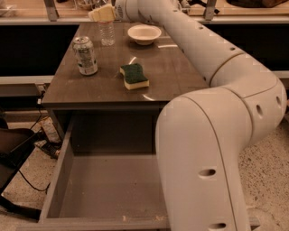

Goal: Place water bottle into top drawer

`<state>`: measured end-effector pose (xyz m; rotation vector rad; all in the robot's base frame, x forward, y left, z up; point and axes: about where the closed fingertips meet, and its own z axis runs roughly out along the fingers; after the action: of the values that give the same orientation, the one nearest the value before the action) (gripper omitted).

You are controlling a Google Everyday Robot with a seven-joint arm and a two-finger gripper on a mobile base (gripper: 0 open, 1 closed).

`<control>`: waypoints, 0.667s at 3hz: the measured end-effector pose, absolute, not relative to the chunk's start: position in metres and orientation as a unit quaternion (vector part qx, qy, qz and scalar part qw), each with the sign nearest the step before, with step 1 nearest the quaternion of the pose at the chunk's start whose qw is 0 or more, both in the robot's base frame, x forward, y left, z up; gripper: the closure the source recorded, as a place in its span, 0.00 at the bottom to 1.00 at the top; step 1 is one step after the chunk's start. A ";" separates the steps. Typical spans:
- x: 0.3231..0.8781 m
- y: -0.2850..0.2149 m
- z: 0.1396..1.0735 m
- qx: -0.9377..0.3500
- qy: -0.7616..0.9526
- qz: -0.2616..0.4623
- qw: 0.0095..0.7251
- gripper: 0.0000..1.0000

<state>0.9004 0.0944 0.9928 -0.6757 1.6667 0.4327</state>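
The water bottle [107, 34], small, clear and ribbed, stands upright at the back of the table [171, 67], a little left of centre. My gripper [102, 13] is at the bottle and covers its upper part. The arm reaches from the lower right across the table's right side. The top drawer [104, 185] is pulled open below the table's front edge. It is grey and nothing lies in the part that shows. My arm's white body hides its right part.
A silver-green soda can [85, 55] stands at the left of the table. A green and yellow sponge [134, 76] lies in the middle. A white bowl [144, 33] sits at the back. Cables lie and a dark chair stands on the floor at the left.
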 end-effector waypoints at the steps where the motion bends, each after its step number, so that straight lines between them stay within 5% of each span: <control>1: 0.907 0.098 0.985 -0.282 0.719 0.194 0.605 0.00; 2: 0.916 0.102 0.978 -0.268 0.717 0.202 0.611 0.00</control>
<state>0.9156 0.1016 0.9775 -0.6175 1.6537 0.4672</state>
